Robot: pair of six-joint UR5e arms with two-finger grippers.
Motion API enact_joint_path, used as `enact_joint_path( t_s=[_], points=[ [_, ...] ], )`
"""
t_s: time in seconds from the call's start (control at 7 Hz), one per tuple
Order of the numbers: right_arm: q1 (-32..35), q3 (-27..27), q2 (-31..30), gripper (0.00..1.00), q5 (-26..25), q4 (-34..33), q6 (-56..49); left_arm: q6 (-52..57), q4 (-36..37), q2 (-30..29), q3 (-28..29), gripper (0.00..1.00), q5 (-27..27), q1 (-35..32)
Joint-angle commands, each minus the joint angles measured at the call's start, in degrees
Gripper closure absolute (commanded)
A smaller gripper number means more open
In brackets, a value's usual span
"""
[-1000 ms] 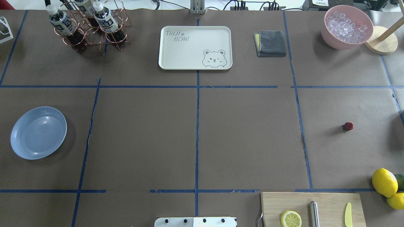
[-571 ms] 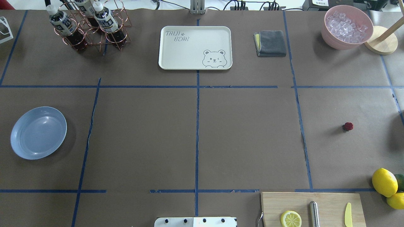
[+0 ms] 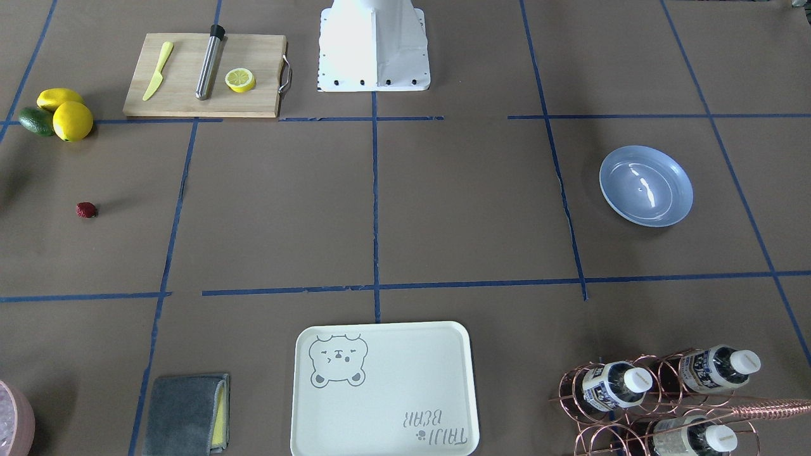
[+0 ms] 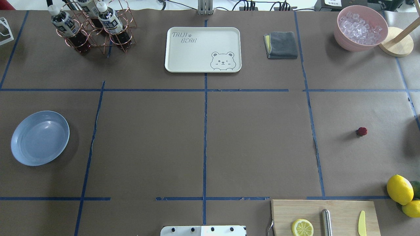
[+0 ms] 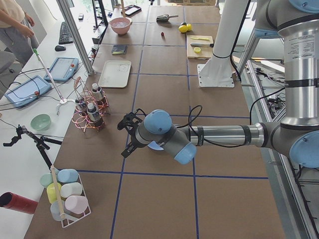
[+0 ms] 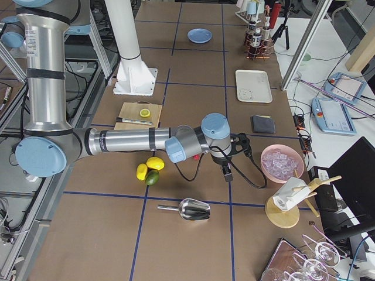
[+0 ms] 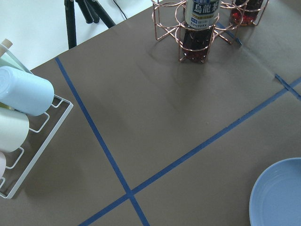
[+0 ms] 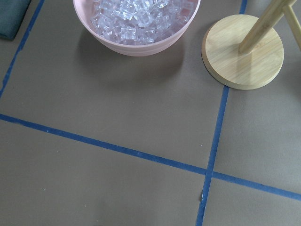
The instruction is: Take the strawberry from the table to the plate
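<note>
Well, your strawberry (image 4: pixel 362 131) is a small, bumpy, dark-red berry lying alone on the table (image 4: pixel 256 144). In the overhead view it sits at about 3 o'clock, well apart from the plate (image 4: pixel 40 138), a glossy, shallow, round light-blue dish at 9 o'clock. The table is matte brown paper crossed by blue tape lines. From the berry, smooth yellow lemons (image 4: pixel 399 189) sit at 5 o'clock, a wooden cutting board (image 4: pixel 341 209) at 7 o'clock and a pink bowl of ice cubes (image 4: pixel 361 28) at 12 o'clock. Only the side views show the left gripper (image 5: pixel 127 134), near the plate, and the right gripper (image 6: pixel 227 171), near the bowl. Both are wide open.
</note>
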Motion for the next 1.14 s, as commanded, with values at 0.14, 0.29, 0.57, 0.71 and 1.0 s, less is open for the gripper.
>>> enact_joint_path(
  t_s=[0.14,0.29,0.57,0.71,1.0],
  points=[
    [-0.1,0.2,1.0,0.0,0.2,0.2,2.6,-15.7,-6.7,1.1,6.1,0.0,2.2,8.8],
    [-0.1,0.1,1.0,0.0,0.3,0.2,2.6,-19.9,-7.4,1.3,6.8,0.08,6.7,10.4],
    [-0.1,0.1,0.9,0.0,0.5,0.2,2.6,-32.2,-20.8,1.4,14.1,0.21,8.4,17.4],
    [-0.1,0.2,0.8,0.0,0.5,0.2,2.6,-38.1,-24.6,1.4,14.5,0.21,10.8,21.6],
    [0.0,0.3,0.3,0.0,0.5,0.2,2.6,-43.8,-27.1,1.3,14.5,0.21,15.6,29.0]
  ],
)
